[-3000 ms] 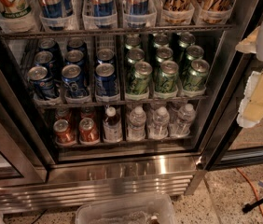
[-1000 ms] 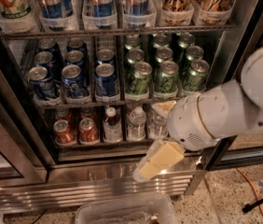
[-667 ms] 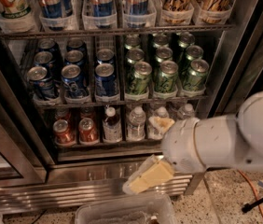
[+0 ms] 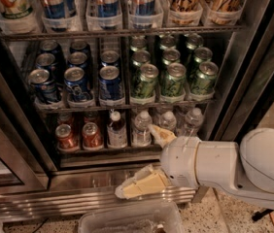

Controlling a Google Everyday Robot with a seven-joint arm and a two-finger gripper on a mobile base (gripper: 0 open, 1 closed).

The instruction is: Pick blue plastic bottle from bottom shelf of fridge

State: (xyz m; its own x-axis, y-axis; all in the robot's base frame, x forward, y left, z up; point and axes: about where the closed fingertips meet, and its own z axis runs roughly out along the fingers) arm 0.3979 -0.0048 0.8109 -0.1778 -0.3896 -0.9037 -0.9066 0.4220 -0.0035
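Little writing is being shown legibly: the labels on the cans and bottles are too small to be read. The blue plastic bottle point(image 4: 116, 129), clear plastic with a white screw cap, dark reddish-brown drink and a pale label, is being held upright on the bottom shelf point(image 4: 109, 150) of the fridge point(image 4: 78, 199). It is being flanked by two red cans point(image 4: 80, 136) on one side and colourless water bottles point(image 4: 142, 127) on the other.

On the wire rack above, blue cans point(image 4: 78, 82) and green cans point(image 4: 173, 78) with shiny metal tops are being kept in rows. On the top rack, tall cans are being carried in clear plastic lane trays point(image 4: 106, 21).

The tool point(image 4: 136, 161) is being held in front of the fridge's ribbed stainless steel base, below and to the right of the bottle and apart from it. Its cream fingers point(image 4: 144, 182) are being kept spread wide, with nothing gripped between them. The smooth, rounded white arm point(image 4: 214, 164) is being extended in from the right. A clear plastic tub point(image 4: 103, 221) is being seen on the speckled floor point(image 4: 210, 220) below.
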